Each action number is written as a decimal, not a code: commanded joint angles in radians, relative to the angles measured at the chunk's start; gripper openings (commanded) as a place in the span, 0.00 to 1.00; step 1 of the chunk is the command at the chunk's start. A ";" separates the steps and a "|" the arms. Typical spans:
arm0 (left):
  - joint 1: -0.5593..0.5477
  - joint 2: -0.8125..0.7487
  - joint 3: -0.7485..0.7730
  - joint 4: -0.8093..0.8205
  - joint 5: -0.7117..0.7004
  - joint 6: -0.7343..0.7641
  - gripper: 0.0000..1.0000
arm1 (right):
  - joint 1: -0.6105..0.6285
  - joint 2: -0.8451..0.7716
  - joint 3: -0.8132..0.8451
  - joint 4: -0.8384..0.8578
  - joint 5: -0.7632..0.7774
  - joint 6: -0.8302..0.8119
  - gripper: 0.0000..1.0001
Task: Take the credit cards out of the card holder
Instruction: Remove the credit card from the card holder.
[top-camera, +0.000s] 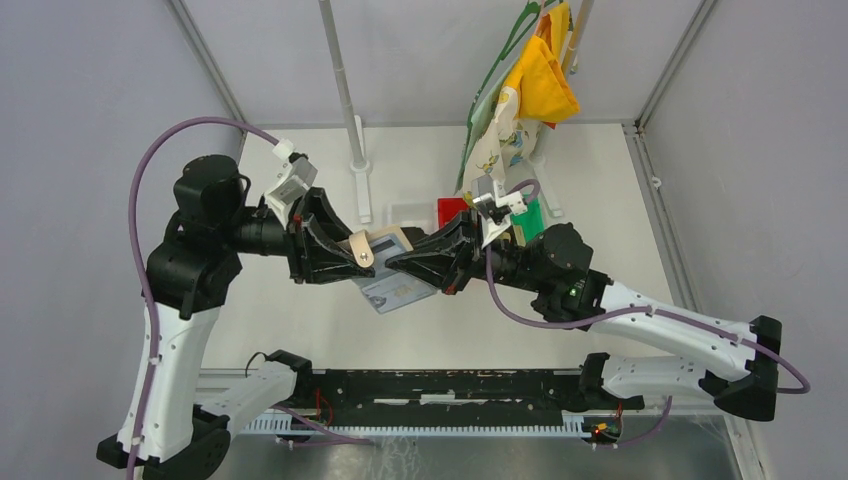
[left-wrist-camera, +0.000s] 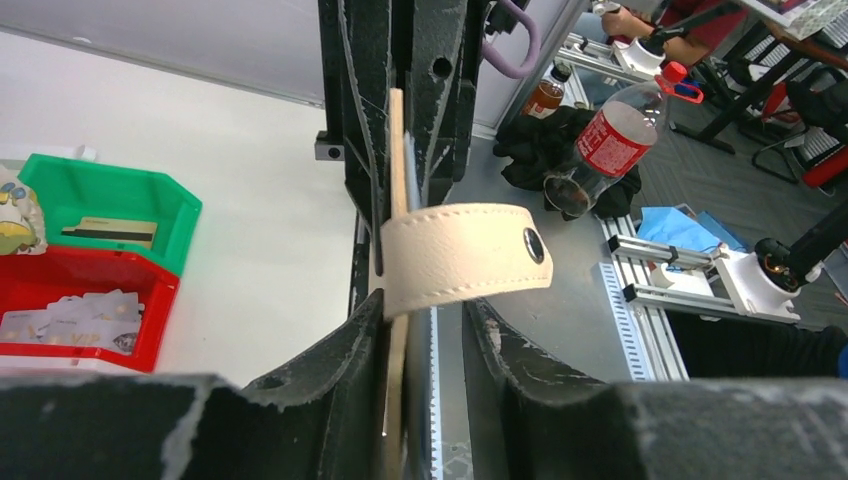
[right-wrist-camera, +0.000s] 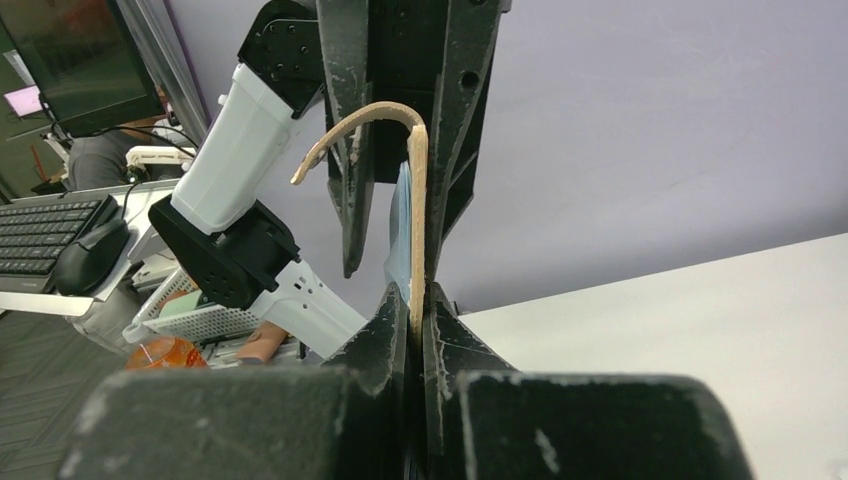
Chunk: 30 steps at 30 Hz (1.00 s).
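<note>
Card holder (top-camera: 392, 290) hangs above the table (top-camera: 600, 200), between the 2 arms. Left gripper (top-camera: 352, 256) is closing on its strap end; right gripper (top-camera: 400, 265) is closed tight on the opposite flap. Close the left grip firmly, then open the right gripper.

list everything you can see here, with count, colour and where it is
card holder: one, tan with a pale blue-grey panel, held in the air between both tools
strap tab: one, tan, sticking out of the holder
red bin: one, red, on the table
credit cards: several, pale, in the red bin
green bin: one, green, next to the red bin
tan card: one, in the green bin
cloths: a few, yellow and patterned, hanging at the back
pole: one, white, standing on the table
bottle: one, red label, off the table
left tool: black, partly open around the card holder
right tool: black, shut on the card holder
</note>
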 joint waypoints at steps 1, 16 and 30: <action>-0.001 -0.024 0.042 -0.112 0.003 0.153 0.37 | -0.010 -0.007 0.076 0.019 0.006 -0.020 0.00; 0.000 -0.019 -0.110 0.475 0.043 -0.470 0.08 | -0.011 0.060 0.102 0.041 -0.186 0.010 0.12; 0.000 -0.009 -0.102 0.426 0.046 -0.463 0.02 | -0.103 0.053 0.050 0.192 -0.218 0.174 0.45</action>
